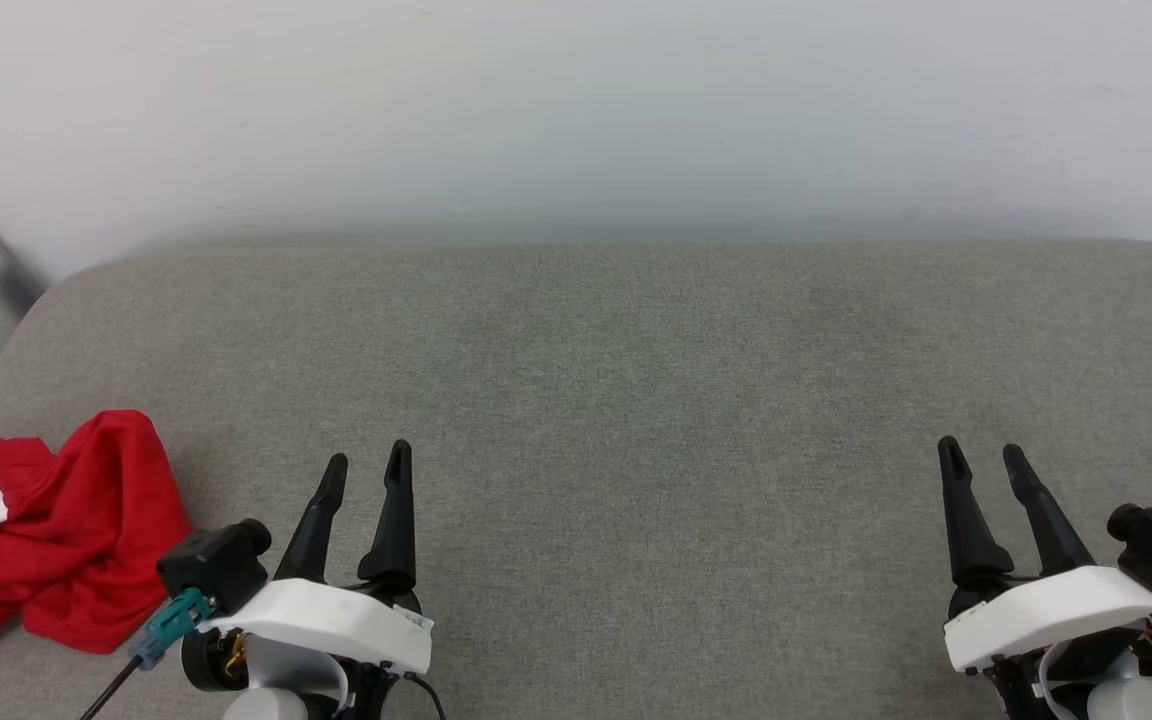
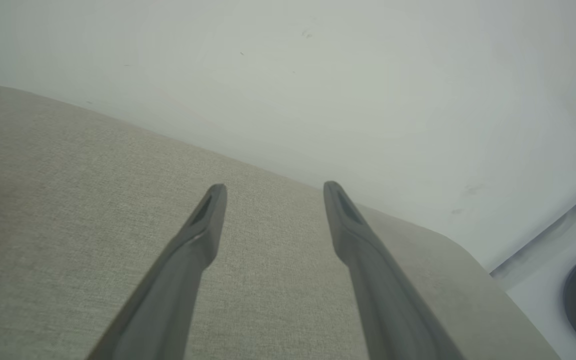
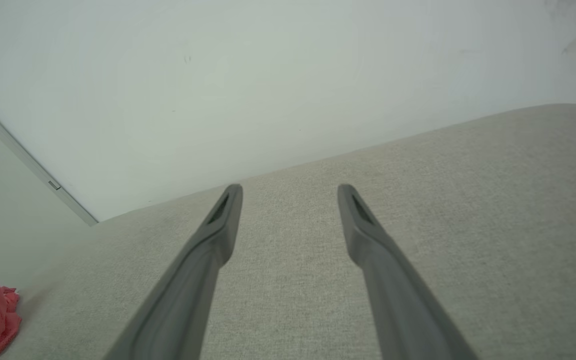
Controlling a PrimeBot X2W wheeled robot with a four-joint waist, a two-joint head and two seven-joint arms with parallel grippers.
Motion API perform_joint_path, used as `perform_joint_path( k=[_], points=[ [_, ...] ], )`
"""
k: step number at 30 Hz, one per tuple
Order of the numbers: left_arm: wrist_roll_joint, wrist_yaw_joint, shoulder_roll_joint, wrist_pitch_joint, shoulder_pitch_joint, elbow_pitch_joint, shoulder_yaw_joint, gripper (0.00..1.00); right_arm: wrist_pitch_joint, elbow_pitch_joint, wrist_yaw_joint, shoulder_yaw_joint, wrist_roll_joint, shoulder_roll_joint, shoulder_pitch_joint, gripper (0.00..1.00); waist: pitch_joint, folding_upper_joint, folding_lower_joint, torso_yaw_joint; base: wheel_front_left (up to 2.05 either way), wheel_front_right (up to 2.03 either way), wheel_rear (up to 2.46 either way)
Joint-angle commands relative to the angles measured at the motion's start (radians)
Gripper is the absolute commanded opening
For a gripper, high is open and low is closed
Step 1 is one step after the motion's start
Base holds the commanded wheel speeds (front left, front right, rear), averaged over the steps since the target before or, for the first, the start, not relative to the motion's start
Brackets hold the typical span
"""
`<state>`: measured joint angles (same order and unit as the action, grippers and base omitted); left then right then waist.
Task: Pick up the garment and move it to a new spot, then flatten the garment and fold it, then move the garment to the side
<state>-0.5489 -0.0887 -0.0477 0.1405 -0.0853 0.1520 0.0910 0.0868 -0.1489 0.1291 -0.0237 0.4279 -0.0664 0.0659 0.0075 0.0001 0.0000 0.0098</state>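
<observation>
No writing, label, brand, number or sign can be read in any of the views. The garment [image 1: 76,520] shows plain red cloth and a white panel with red stripes, and no lettering can be made out on it.

Bright red garment [image 1: 66,530] with red-striped white trim; grey woven cushion [image 1: 636,420]; black fingers [image 1: 394,520]; white wall [image 1: 576,110]

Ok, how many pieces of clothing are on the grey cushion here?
1: a crumpled red garment at the left edge of the grey cushion, just left of the left gripper. It is bunched up, so something beneath it could be hidden.
</observation>
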Motion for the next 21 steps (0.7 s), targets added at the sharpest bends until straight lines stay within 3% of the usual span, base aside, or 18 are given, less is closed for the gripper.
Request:
perform_joint_path(
  k=[1, 21],
  points=[
    [0.027, 0.003, -0.003, 0.009, -0.012, -0.009, 0.004, 1.0, -0.001, 0.014, 0.002, 0.0, -0.03, -0.004, 0.01, 1.0, 0.0, -0.0001, 0.0, 0.0, 0.0, 0.0, 0.0],
    [0.259, 0.023, -0.004, 0.062, -0.009, 0.013, 0.019, 1.0, -0.001, 0.036, 0.002, 0.003, -0.261, 0.009, -0.011, 1.0, -0.001, -0.0001, 0.0, 0.005, 0.0, 0.0, 0.0]
  ],
)
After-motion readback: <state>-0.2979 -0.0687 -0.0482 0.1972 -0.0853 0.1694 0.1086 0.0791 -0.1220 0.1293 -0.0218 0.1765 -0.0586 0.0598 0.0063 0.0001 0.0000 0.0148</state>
